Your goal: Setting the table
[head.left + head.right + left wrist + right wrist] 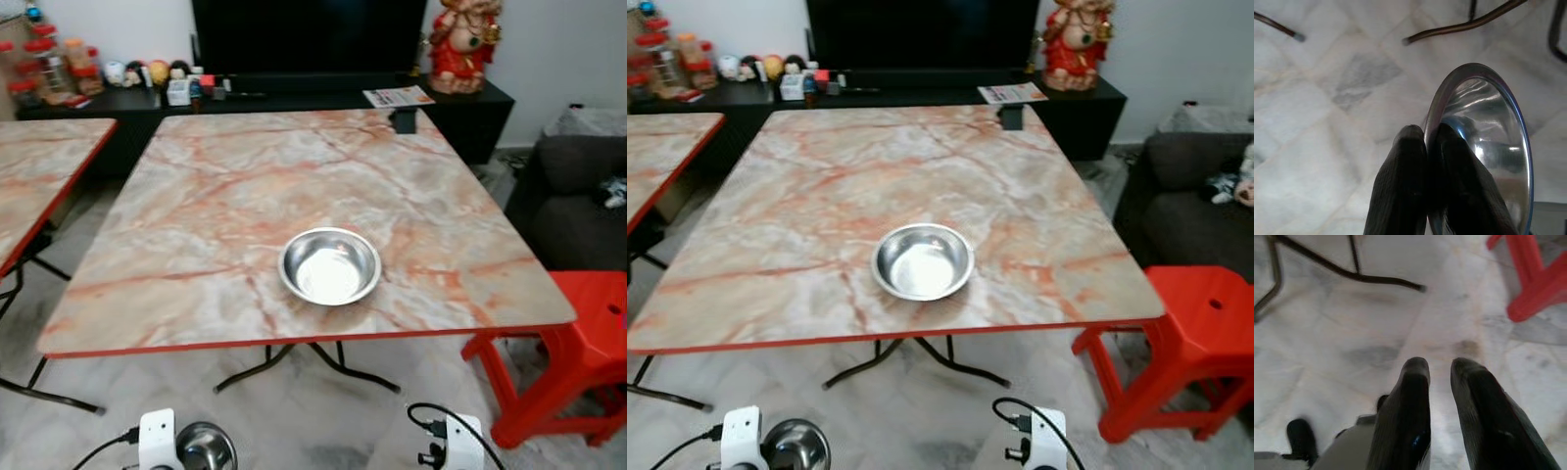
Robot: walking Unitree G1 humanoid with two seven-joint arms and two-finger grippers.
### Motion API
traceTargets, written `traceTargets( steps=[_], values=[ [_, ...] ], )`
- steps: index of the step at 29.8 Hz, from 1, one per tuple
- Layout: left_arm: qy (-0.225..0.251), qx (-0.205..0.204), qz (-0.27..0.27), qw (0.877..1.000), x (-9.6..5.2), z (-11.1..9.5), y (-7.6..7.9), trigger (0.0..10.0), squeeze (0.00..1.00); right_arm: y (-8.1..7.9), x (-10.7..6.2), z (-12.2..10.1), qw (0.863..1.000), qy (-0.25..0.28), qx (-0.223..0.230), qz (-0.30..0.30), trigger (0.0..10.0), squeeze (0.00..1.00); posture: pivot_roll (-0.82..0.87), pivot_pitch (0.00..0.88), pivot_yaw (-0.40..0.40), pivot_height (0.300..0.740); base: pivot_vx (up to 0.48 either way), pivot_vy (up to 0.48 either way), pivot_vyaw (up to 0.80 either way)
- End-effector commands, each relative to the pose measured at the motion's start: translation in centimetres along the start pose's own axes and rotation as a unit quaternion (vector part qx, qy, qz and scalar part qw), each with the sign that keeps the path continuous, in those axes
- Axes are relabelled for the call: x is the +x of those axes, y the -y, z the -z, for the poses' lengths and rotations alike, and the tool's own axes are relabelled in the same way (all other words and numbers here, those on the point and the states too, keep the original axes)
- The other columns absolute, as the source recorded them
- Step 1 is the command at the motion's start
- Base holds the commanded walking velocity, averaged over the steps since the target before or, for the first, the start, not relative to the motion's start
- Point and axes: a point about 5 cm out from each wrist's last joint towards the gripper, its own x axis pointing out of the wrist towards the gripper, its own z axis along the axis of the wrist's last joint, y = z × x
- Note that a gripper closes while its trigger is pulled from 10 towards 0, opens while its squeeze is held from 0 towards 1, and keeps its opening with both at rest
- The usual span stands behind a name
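A marble-patterned bench [245, 186] with a red edge stands before the robot, and one steel bowl [329, 265] sits upright on it, toward the near edge and a little right of the middle, well apart from both arms. A second steel bowl [1488, 147] is held low, below the bench's near edge and over the pale tiled floor [1327, 98]. The left gripper [1426, 139] grasps it by the rim: the left wrist view shows one of the black fingers [1400, 186] pressed against the outer wall and the other lying inside the shiny hollow, with the thin rim pinched between them, so the bowl stands on edge beside the fingers instead of lying flat. In the head views that held bowl shows at the bottom left, just beside the white wrist housing. The right gripper [1440, 369] hangs over the floor with nothing between its fingers, which are parted by a narrow gap. A red plastic stool [578, 362] stands at the bench's right corner, a second bench [39, 166] lies to the left, and a dark sofa [573, 196] sits further right.
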Motion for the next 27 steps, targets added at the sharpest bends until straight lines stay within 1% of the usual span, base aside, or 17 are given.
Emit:
traceTargets(
  steps=[1,4,6,10,27],
  values=[
    [-0.008,0.008,-0.011,1.0,-0.11,0.33,-0.81,10.0,0.0,-0.55,0.09,-0.28,1.0,0.002,-0.006,-0.005,10.0,0.0,-0.01,0.0,-0.016,0.74,0.0,-0.345,0.0],
    [-0.007,0.007,-0.011,1.0,-0.1,0.29,-0.79,10.0,0.0,-0.55,0.08,-0.24,1.0,0.001,-0.005,-0.006,10.0,0.0,0.0,0.0,-0.018,0.74,0.0,-0.349,0.0],
    [-0.007,0.006,-0.01,1.0,-0.1,0.3,-0.77,10.0,0.0,-0.53,0.08,-0.25,1.0,0.002,-0.002,-0.005,10.0,0.0,0.0,0.0,-0.019,0.74,0.0,-0.352,-0.51],
    [-0.007,0.005,-0.01,1.0,-0.1,0.31,-0.75,10.0,0.0,-0.52,0.08,-0.29,1.0,0.005,0.005,-0.005,10.0,0.0,0.0,0.0,-0.02,0.74,0.0,-0.352,0.0],
    [-0.002,0.002,-0.008,1.0,-0.05,0.14,-0.39,10.0,0.0,-0.14,0.09,-0.39,1.0,0.005,0.002,-0.003,10.0,0.0,-0.01,0.0,-0.03,0.74,0.0,-0.352,0.0]
  ],
)
